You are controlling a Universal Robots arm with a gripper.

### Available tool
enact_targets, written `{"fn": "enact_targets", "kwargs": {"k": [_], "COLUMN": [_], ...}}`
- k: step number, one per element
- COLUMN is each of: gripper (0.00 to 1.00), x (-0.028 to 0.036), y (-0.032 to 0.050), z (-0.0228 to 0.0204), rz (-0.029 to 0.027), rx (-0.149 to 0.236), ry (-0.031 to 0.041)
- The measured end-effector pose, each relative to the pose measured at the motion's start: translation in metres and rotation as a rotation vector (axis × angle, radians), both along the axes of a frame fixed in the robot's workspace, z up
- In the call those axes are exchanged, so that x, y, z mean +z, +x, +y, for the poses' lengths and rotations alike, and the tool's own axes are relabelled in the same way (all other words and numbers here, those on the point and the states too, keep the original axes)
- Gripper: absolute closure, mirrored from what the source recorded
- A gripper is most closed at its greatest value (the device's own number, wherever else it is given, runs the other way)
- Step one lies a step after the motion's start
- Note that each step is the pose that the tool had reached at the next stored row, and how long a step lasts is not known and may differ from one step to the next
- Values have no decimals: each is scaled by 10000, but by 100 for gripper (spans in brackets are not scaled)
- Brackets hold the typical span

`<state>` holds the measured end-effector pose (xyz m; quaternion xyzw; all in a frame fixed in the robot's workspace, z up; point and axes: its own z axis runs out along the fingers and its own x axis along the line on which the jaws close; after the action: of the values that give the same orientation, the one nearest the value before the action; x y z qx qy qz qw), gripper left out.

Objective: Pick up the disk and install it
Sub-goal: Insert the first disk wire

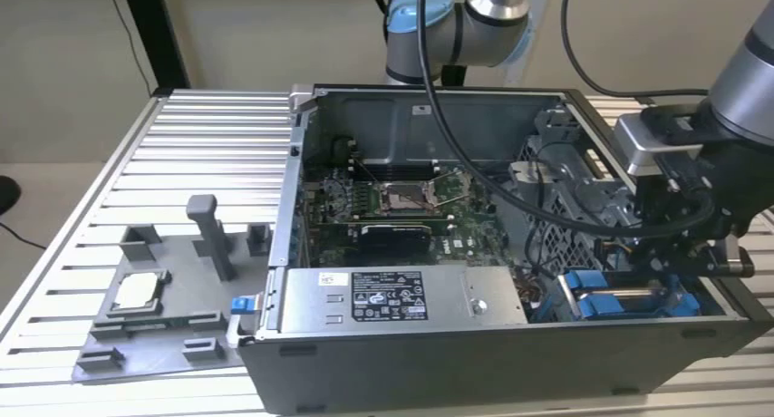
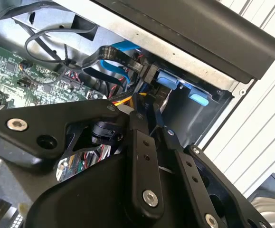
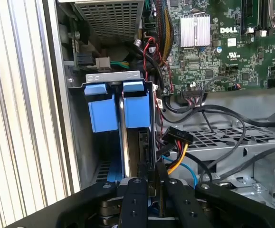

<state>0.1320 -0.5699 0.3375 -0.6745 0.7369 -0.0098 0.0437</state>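
While clamping narrow jaws of the gripper (image 3: pixel 150 184) on the disk (image 3: pixel 144 147), holding it deep in the drive bay (image 1: pixel 629 299) at four o'clock of the computer case (image 1: pixel 484 363), seemingly almost seated, not yet releasing.

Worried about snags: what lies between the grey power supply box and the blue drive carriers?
A bundle of coloured wires lies between the power supply box and the blue carriers, as the exterior view shows.
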Motion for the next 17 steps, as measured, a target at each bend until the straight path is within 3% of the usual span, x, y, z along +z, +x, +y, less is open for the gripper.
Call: {"fn": "enact_targets", "kwargs": {"k": [8,17], "gripper": [100,100], "x": [-20,-43], "y": [1,28], "z": [1,10], "rz": [170,184], "rx": [2,11], "ry": [-30,-32]}}
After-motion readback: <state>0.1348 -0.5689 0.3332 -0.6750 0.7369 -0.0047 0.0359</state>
